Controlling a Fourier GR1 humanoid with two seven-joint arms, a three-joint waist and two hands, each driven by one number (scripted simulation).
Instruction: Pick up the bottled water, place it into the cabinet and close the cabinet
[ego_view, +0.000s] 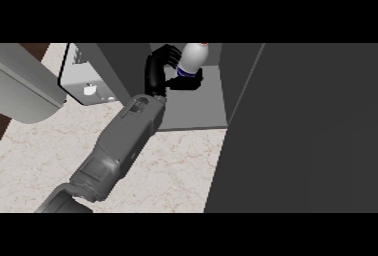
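Inside cabinet (193, 107) | bottle (193, 59) held up off the shelf | left robot hand (167, 62) curled round it, likely steadying before release | door (295, 130) stood open at right, unclosed | right robot hand unseen

Left hand (171, 67) curled, forearm outstretched
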